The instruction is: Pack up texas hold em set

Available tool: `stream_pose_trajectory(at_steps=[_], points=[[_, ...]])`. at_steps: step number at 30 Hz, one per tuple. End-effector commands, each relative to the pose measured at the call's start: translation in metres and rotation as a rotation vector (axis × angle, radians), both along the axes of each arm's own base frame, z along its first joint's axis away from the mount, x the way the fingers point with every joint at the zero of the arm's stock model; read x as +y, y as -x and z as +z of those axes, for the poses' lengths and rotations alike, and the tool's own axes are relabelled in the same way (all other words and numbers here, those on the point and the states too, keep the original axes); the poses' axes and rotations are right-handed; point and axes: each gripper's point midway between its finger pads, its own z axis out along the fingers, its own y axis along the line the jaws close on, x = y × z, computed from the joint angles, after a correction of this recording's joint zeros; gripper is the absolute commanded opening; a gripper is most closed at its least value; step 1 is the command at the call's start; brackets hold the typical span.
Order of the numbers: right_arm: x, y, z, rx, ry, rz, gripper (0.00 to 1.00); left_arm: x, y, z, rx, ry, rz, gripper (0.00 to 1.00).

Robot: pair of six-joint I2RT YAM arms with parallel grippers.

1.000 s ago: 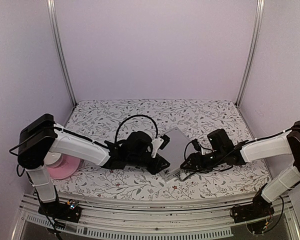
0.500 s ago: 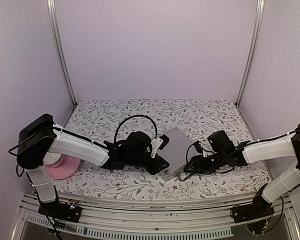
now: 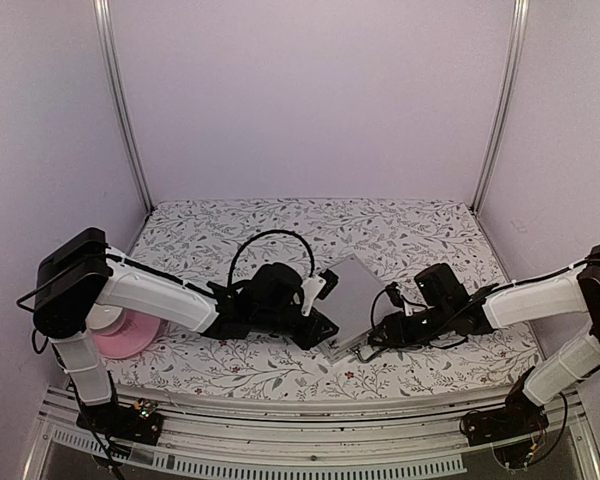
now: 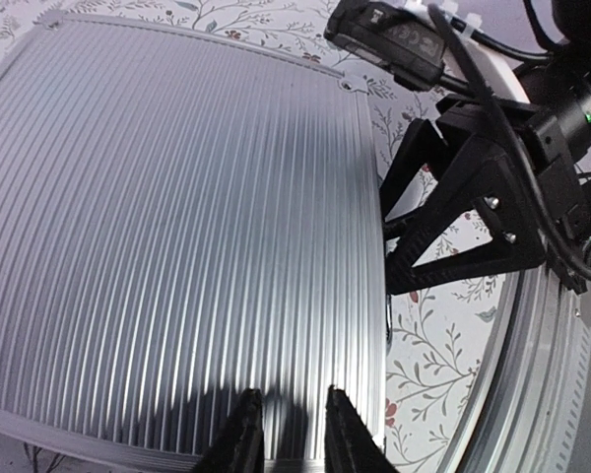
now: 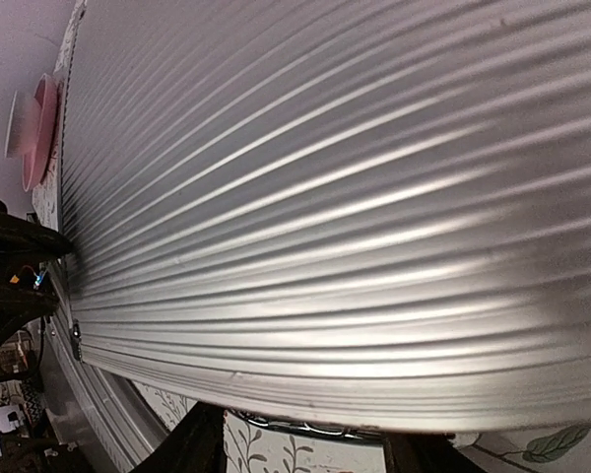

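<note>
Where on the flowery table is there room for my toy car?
The flowery tablecloth is bare from the ribbed silver aluminium case back to the wall, corners included. The middle is crowded: the left gripper and right gripper meet at the case. A pink plate with a white bowl fills the near left.

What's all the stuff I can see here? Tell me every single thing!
case: one, silver and ribbed, shut, middle of the tablecloth
tablecloth: one, white with grey flowers, under everything
plate: one, pink, far left
bowl: one, white, on the plate
poles: two, silver, back corners
arms: two, white and black, one each side of the case
left hand: one, black, shut, over the case's top
right hand: one, black, open, at the case's edge
</note>
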Motion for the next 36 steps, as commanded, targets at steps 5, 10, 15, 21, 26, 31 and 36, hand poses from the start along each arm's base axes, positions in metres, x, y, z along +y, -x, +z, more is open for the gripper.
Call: stream_pose_trajectory(at_steps=[5, 10, 15, 21, 26, 31, 36], points=[[0.007, 0.0, -0.008, 0.011, 0.012, 0.041, 0.52, 0.031, 0.017, -0.047, 0.085, -0.168, 0.015, 0.23], [0.011, 0.011, -0.001, 0.049, -0.043, 0.071, 0.51, 0.031, 0.018, -0.048, 0.087, -0.17, 0.013, 0.23], [0.021, 0.018, 0.017, 0.062, -0.15, 0.086, 0.52, 0.031, 0.018, -0.048, 0.086, -0.172, 0.01, 0.22], [0.025, 0.012, 0.013, 0.083, -0.155, 0.066, 0.51, 0.029, 0.018, -0.048, 0.09, -0.169, 0.006, 0.22], [0.027, 0.006, 0.015, 0.07, -0.158, 0.038, 0.51, 0.031, 0.019, -0.049, 0.091, -0.172, 0.011, 0.22], [0.027, -0.001, 0.024, 0.039, -0.172, 0.011, 0.51, 0.031, 0.02, -0.051, 0.096, -0.176, 0.008, 0.22], [0.027, -0.005, 0.032, 0.012, -0.186, -0.008, 0.51, 0.031, 0.019, -0.052, 0.097, -0.177, 0.009, 0.22]])
